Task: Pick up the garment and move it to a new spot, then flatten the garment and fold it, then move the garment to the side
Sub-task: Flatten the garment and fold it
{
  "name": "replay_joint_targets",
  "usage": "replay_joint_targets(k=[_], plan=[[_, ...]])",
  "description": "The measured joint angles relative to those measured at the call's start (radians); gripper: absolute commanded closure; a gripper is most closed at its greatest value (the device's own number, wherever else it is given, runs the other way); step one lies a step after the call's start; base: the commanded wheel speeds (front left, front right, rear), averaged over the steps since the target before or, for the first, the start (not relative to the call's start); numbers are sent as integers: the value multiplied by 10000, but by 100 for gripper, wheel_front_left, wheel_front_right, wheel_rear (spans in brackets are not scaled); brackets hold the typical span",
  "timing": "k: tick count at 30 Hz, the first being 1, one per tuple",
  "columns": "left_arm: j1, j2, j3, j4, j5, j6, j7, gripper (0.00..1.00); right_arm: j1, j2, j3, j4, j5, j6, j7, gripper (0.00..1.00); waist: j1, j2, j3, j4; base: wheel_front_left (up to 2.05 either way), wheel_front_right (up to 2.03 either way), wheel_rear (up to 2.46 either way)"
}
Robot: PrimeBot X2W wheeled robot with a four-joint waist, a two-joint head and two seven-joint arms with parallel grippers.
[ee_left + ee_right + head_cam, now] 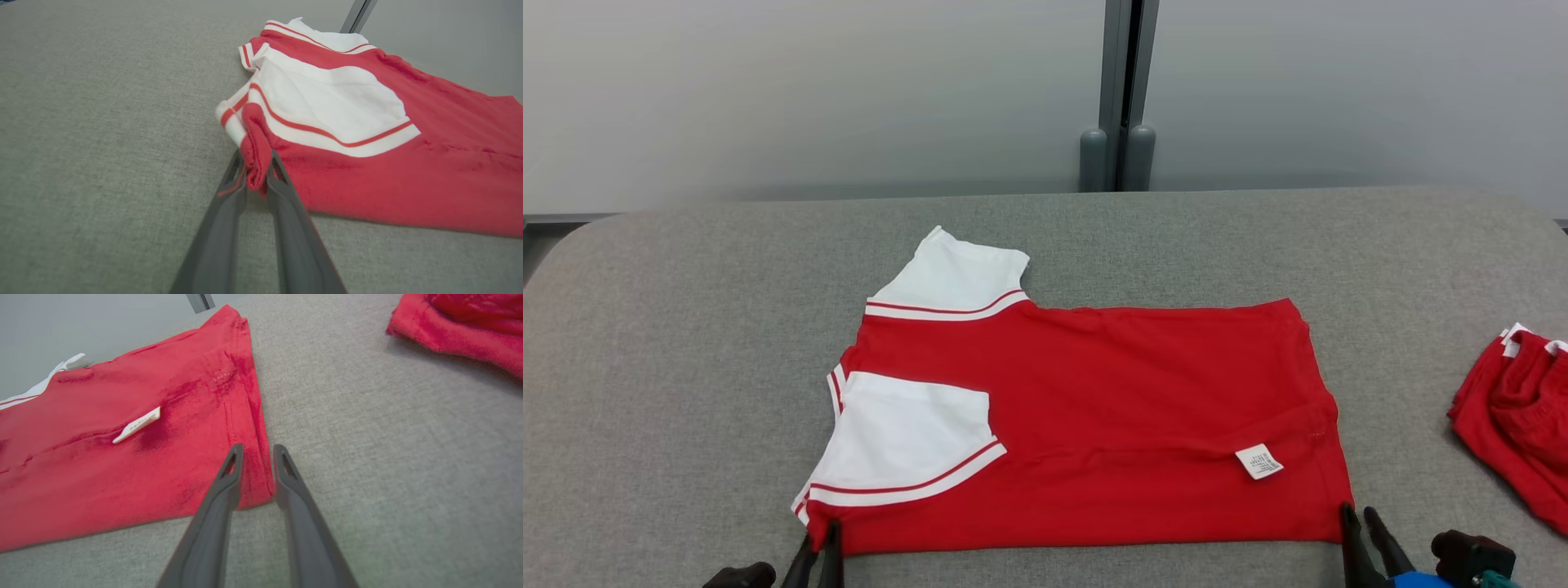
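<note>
**Reader:** What does panel (a), the head view, show?

**Robot:** The garment, a red shirt with white sleeves, lying nearly flat in the middle of the grey table, its long near edge toward me. The near sleeve is folded onto the body. A care label sits close to the near right corner. A second red piece lies well apart at the right (not part of this fold, I judge).

**Reader:** And your jaws, panels (b) and (c)?

**Robot:** My left gripper is clenched on the near left corner, with a small tuck of red hem bunched between its fingers. My right gripper is at the near right corner with its jaws narrowly parted. The hem lies flat between and under them, so I read that side as not gripping.

**Reader:** How will the cloth handle?

**Robot:** Light, soft and limp, I expect. It will sag between two held points and crease wherever it drags on the table's coarse covering. Corners and hems are the places to take hold, since doubled stitching gives the fingers something thicker to pinch. With one corner pinched and the other loose, a lift would skew the shirt, so both near corners should be held before the near edge is carried over
</note>
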Motion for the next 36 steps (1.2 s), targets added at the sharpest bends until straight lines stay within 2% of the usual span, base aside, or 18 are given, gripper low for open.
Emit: replay_joint_targets(k=[4, 10, 16, 21, 28, 33, 35, 36], plan=[[-169, 38, -13, -660, 144, 2, 0, 0, -377, -8, -368, -276, -337, -4, -2, 0, 0, 0, 294, 58, 0, 0, 0], [-1054, 458, 36, -1649, 153, 2, 0, 0, -1883, -15, -698, -159, -1277, -4, 0, 0, 3, 0, 1062, 73, 0, 0, 0], [-2597, 1093, -842, -1547, -21, 2, 2, 0, -4097, -13, -1379, 1154, -2876, -2, 128, 0, 3, 1, 1950, 119, 0, 0, 0], [-3832, 1440, -1432, -1419, -311, 2, 0, 0, -5681, -15, -2196, 1960, -4253, -2, 732, 0, 5, 2, 2654, 264, 0, 0, 0], [-4279, 1668, -2065, -1446, -706, 2, 0, 0, -6794, -19, -3417, 2405, -5958, -2, 1250, 0, 4, 3, 3314, 559, 0, 0, 0], [-4278, 1816, -2125, -1459, -895, 2, 0, 0, -7116, -48, -3655, 2788, -6606, -4, 1409, 0, 1, 2, 3523, 709, 0, 0, 0], [-4277, 1829, -2132, -1461, -913, 2, 0, 0, -7215, -67, -3607, 2997, -6606, -4, 1294, 4, 2, 2, 3530, 707, 0, 0, 0], [-4276, 1843, -2132, -1459, -930, 2, 0, 0, -7223, -73, -3568, 3076, -6615, -4, 1225, 67, 1, 2, 3518, 696, 0, 0, 0]])
